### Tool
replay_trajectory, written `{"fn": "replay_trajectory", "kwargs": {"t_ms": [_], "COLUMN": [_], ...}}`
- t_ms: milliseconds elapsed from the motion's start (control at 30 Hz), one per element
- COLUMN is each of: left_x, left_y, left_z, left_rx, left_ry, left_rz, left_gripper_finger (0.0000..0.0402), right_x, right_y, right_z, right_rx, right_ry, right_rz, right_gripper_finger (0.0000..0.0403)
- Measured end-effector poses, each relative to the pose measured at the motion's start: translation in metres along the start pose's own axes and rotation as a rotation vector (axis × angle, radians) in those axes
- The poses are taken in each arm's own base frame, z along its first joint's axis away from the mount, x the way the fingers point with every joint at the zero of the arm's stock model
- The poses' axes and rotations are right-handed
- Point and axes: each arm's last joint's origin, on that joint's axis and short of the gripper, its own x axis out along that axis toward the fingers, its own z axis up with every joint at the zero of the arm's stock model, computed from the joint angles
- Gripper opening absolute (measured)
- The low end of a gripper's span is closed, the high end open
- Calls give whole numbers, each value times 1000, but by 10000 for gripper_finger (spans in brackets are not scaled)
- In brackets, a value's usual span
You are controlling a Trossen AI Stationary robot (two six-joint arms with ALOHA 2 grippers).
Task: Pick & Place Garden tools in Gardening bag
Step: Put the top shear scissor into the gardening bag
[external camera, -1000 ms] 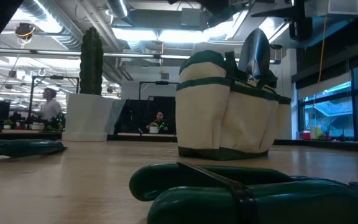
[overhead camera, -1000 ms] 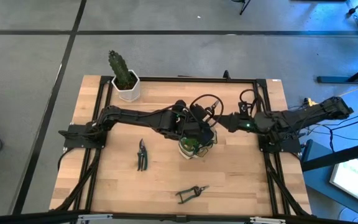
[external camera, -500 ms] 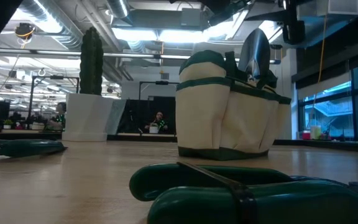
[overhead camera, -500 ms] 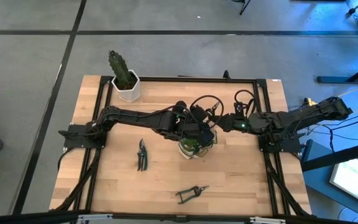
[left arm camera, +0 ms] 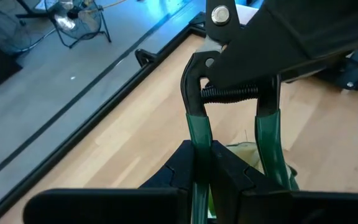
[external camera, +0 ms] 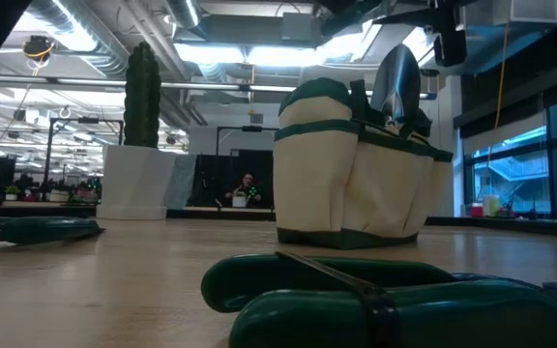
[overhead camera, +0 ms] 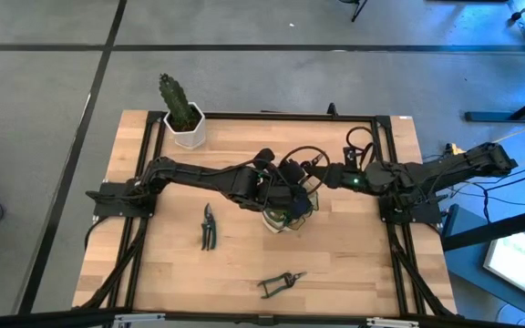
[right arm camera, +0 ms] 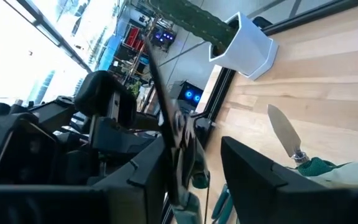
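Gardening bag (overhead camera: 282, 215) sits near the table's (overhead camera: 354, 264) centre as the left gripper (left arm camera: 202, 163), clamped on green-handled shears (left arm camera: 232, 118), hovers over it; the right gripper (overhead camera: 322, 175) (finger state unclear) has edged closer from the right edge since a second ago.

Light: we see bright ceiling strips behind the bag (external camera: 356, 164), leaving it backlit.
Glare: we see blown-out windows beyond the pot (right arm camera: 248, 38).
Blur: we find green handles (external camera: 375, 300) before the bag soft.
Shadows: faint overhead.
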Motion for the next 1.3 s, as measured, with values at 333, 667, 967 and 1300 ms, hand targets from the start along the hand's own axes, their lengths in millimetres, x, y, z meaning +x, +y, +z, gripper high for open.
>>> {"fn": "replay_trajectory", "kwargs": {"t_ms": [333,667,967,1300], "left_x": [2,2,-21,-44], "left_y": [-1,-2,1,25], "left_z": [-2,-3,-1,-3], "left_rx": [-1,9,-73,-136], "left_ry": [5,31,59,63], "left_rz": [8,-26,-109,22], "left_gripper_finger": [23,31,182,252], "right_x": [2,2,2,-2], "right_y": [-3,-4,-6,-6], "right_z": [-3,-4,-4,-3], "right_rx": [28,10,-60,-370], "right_ry": [34,59,190,281], "right_rz": [-24,-19,7,-41], "right_gripper_finger": [110,21,21,21]}}
